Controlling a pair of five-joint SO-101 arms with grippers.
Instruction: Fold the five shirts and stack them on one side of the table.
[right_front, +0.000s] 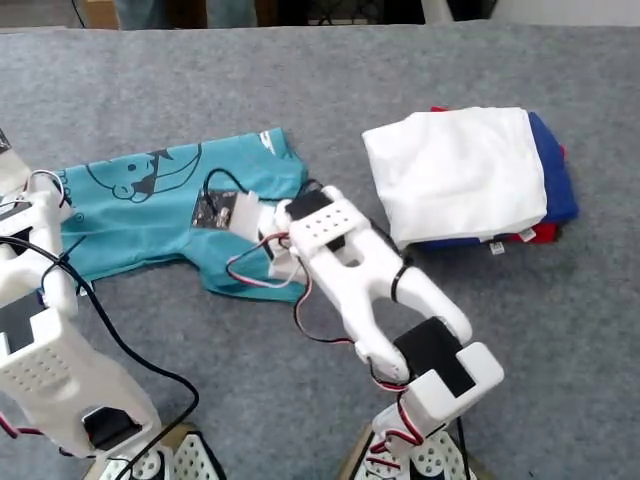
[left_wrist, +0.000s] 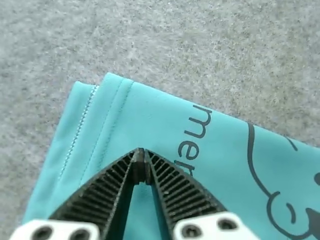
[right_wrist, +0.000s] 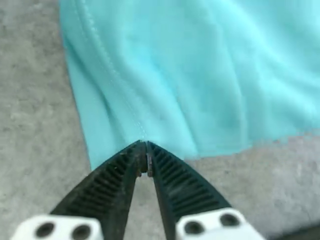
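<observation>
Lying spread over the left part of the grey table (right_front: 300, 90), teal shirt (right_front: 150, 215), closed jaws of right gripper (right_wrist: 145, 165) at its puckered sleeve end; left gripper (left_wrist: 140, 167) likewise closed, tips over its bottom hem end; well apart rightward, folded stack (right_front: 460, 175), white on top.
</observation>
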